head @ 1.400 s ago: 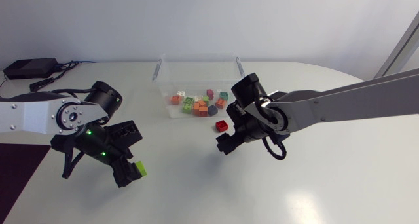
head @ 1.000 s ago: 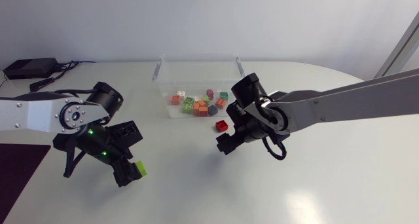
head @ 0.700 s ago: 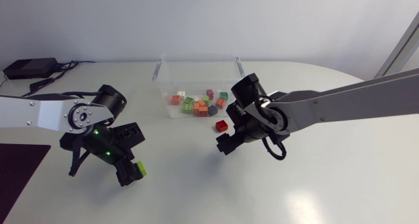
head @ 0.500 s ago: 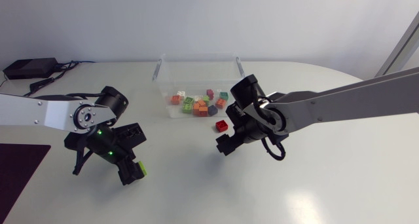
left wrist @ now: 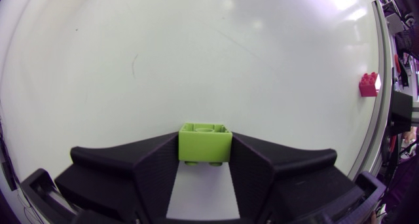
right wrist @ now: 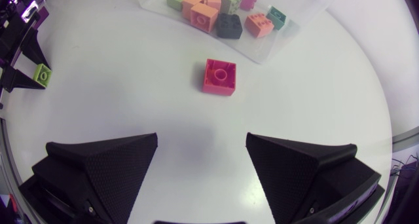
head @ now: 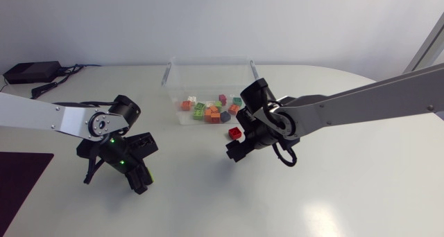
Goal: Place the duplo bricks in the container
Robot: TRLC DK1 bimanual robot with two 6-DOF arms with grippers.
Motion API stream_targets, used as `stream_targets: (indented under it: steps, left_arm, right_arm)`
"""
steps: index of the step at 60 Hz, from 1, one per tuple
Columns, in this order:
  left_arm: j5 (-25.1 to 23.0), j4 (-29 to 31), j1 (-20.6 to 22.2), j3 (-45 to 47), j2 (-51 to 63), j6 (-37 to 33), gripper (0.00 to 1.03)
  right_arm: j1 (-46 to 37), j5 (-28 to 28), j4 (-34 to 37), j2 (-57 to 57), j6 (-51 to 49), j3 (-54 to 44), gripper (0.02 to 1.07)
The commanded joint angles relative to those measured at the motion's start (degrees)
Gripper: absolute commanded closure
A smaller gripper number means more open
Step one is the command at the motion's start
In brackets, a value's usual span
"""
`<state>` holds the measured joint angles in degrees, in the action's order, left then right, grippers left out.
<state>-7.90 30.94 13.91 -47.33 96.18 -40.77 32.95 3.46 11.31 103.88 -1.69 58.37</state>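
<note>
A lime green brick (left wrist: pixel 205 137) sits on the table between the two fingers of my left gripper (left wrist: pixel 205 152), which press against its sides. In the head view that gripper (head: pixel 141 176) is low over the table at the front left and hides most of the brick. A red brick (head: pixel 234 132) lies just in front of the clear container (head: pixel 173 71). My right gripper (head: pixel 232 152) hangs open just in front of the red brick (right wrist: pixel 219 76), fingers (right wrist: pixel 124 158) spread wide and apart from it.
Several orange, green, pink, teal and dark bricks (head: pixel 211 111) lie in the clear container (right wrist: pixel 288 34) at the table's back middle. A black box with cables (head: pixel 31 72) sits at the far left corner.
My left gripper has dropped to the table, shifted slightly right and closed on the green brick. The right arm has barely moved.
</note>
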Motion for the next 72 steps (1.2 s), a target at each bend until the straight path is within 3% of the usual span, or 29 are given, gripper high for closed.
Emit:
stream_targets:
  steps: [1, 20, 31, 41, 51, 57, 63, 72]
  left_arm:
    - [-0.3, 1.0, -0.4, -0.7, 0.4, -0.8, 0.86]
    - [-1.9, 2.9, -0.5, -1.1, -12.4, 1.9, 0.86]
    - [-4.3, 4.0, -0.4, -2.2, -18.6, 5.2, 0.86]
    - [-6.8, 4.0, -0.3, -3.6, -22.3, 8.3, 0.86]
    - [-8.3, 4.0, -0.5, -5.7, -24.0, 10.6, 0.86]
    - [-8.7, 3.9, -0.5, -6.7, -25.4, 12.0, 0.86]
    - [-9.0, 3.5, -0.6, -8.6, -26.0, 14.1, 0.86]
    - [-9.7, -3.8, -0.8, -10.3, -24.8, 19.9, 0.86]
  right_arm:
    - [0.0, 0.3, -0.7, 2.8, 0.1, 2.5, 0.09]
    - [-1.7, 1.3, -2.0, 10.4, 0.5, 10.0, 0.10]
    - [-1.8, 1.9, -3.0, 13.4, 1.3, 11.3, 0.17]
    - [-2.0, 2.0, -4.0, 14.8, 2.0, 11.9, 0.39]
    - [-2.5, 2.2, -5.0, 16.0, 2.4, 12.6, 0.45]
    - [-2.6, 2.1, -5.0, 16.9, 2.4, 13.3, 0.57]
    - [-3.0, 1.9, -5.2, 17.1, 2.4, 13.3, 0.79]
    - [-3.2, 1.0, -5.0, 14.0, 2.0, 10.7, 0.81]
